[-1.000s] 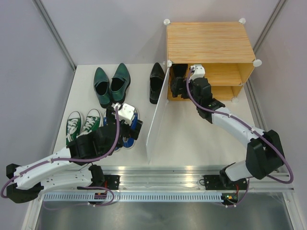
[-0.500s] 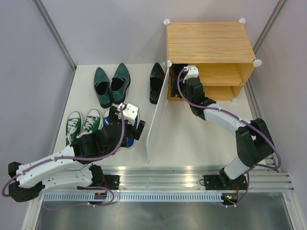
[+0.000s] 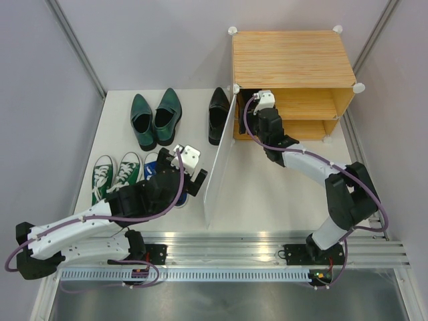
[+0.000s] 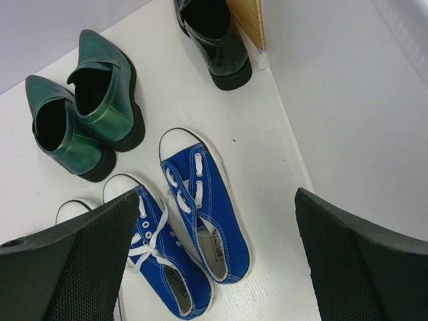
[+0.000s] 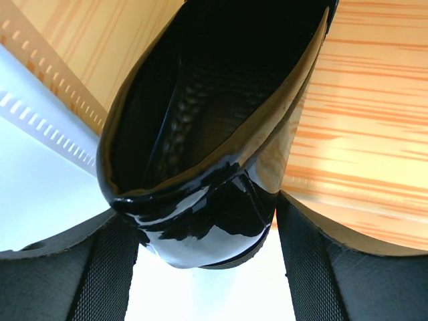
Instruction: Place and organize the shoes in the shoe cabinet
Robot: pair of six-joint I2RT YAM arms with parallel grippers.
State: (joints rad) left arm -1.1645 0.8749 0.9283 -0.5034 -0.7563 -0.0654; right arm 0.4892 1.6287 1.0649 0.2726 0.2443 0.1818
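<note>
You are pushing the black dress shoe (image 5: 200, 100), heel pinched in the right end effector (image 5: 204, 217), deeper into the shoe cabinet (image 3: 292, 59); the spread left end effector (image 4: 215, 200) is swinging over the blue sneakers (image 4: 217, 234).

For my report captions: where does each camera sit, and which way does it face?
Top external: above and behind the bases, looking down on table and cabinet; left arm and right arm show.
Left wrist: on the left arm, looking down at the blue sneakers; the open left gripper frames them.
Right wrist: faces into the cabinet, close on a black shoe held in the right gripper.
Shared: top and left wrist both show the green leather pair and the other black shoe.
</note>
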